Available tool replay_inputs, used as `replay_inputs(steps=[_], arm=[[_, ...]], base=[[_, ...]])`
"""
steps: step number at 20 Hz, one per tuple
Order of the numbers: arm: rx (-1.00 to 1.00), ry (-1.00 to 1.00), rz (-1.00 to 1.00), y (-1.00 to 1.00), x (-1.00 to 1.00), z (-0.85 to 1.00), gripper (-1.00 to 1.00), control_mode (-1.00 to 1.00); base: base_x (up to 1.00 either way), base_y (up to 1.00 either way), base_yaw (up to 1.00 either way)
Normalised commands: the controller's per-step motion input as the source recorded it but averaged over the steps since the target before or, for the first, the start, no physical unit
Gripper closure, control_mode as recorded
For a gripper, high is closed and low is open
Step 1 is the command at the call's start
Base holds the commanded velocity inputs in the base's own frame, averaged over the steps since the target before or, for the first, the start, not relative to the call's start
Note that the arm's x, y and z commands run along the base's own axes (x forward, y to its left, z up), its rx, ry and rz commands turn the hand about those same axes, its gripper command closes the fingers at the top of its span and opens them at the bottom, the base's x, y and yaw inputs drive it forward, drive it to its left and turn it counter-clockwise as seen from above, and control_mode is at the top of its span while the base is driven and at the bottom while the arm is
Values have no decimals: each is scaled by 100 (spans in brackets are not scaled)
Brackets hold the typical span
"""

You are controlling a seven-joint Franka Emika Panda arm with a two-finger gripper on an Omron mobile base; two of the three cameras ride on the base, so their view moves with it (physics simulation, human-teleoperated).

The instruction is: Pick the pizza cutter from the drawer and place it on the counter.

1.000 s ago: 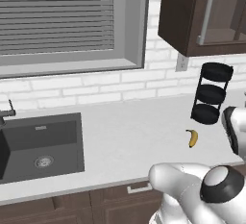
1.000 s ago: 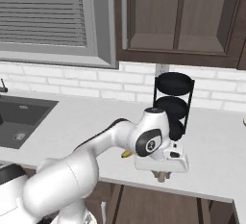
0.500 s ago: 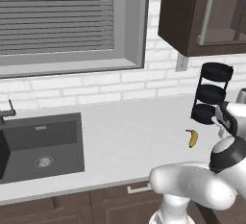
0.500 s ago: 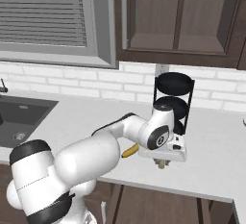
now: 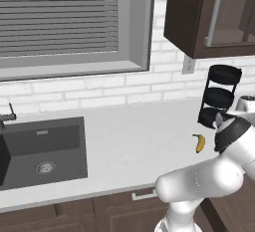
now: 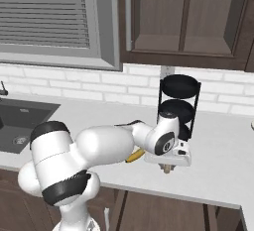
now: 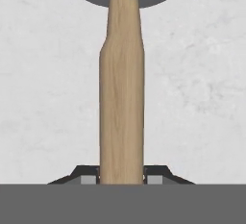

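In the hand view the jaws are closed on the wooden handle of the cutter (image 7: 121, 88), one dark fingertip (image 7: 86, 175) pressed to each side of it near the bottom edge. The handle runs straight toward 12 o'clock, where the rim of the round blade crosses the top of the view; pale tabletop (image 7: 43, 98) lies behind it. In the right base view the gripper (image 6: 167, 167) points down over the tabletop (image 6: 218, 170) near its front edge, with a brown stub of the handle showing below it; whether it touches the surface cannot be told. A banana (image 6: 135, 155) lies at 9 o'clock from the gripper, partly behind the arm. A black three-tier rack (image 6: 178, 107) stands at 12 o'clock, its shelves showing nothing on them. The sink (image 5: 42, 149) is well apart to the left, with only its drain visible inside.
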Motion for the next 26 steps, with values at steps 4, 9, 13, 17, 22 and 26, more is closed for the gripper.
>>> replay_inputs(steps=[4,9,13,17,22,26], arm=[[0,0,1,0,15,-42,100,-100],[0,0,0,0,6,-10,100,-100],[0,0,0,0,-3,-3,100,-100],[0,0,2,1,-21,0,100,-100],[0,-3,8,14,-22,0,100,-100],[0,-1,10,23,-16,-2,100,-100]], base=[[0,0,0],[0,0,0],[0,0,0],[0,0,0],[0,0,0],[0,0,0]])
